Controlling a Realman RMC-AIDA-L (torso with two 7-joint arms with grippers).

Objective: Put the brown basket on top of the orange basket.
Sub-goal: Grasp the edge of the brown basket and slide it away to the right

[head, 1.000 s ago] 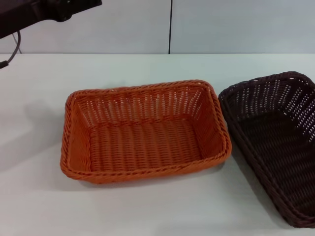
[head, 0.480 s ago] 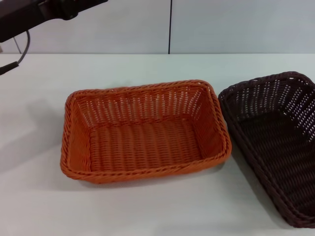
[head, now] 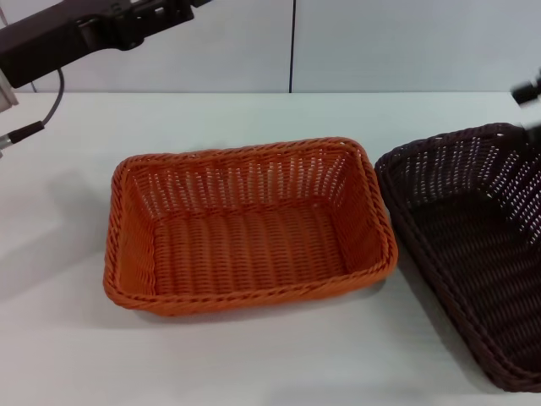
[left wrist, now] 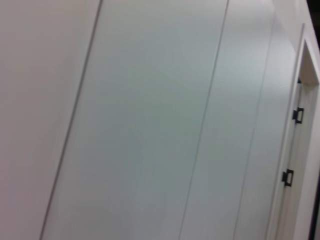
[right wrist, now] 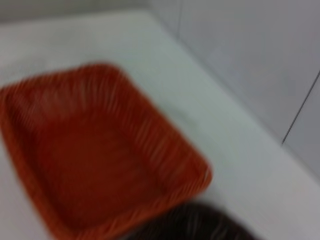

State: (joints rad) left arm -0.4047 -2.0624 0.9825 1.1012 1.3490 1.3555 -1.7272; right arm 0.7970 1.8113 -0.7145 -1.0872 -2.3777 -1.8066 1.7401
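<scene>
The orange basket [head: 245, 233] sits empty in the middle of the white table, and the right wrist view looks down on it [right wrist: 95, 150]. The brown basket [head: 482, 245] stands just to its right, tilted, with its near corner cut off by the picture edge. Its dark rim also shows in the right wrist view [right wrist: 190, 225]. A narrow gap separates the two baskets. My left arm [head: 110, 30] hangs high over the table's far left, away from both baskets. A dark, blurred part of my right gripper [head: 527, 91] shows at the right edge, above the brown basket's far rim.
The white table [head: 254, 355] has bare room in front of the baskets and to their left. A pale panelled wall [head: 380, 42] rises behind the table's far edge; the left wrist view shows only wall [left wrist: 150, 125] and a door frame [left wrist: 300, 150].
My left arm has swung further right along the top of the head view. A part of my right gripper has come into view at the right edge. Neither basket has moved.
</scene>
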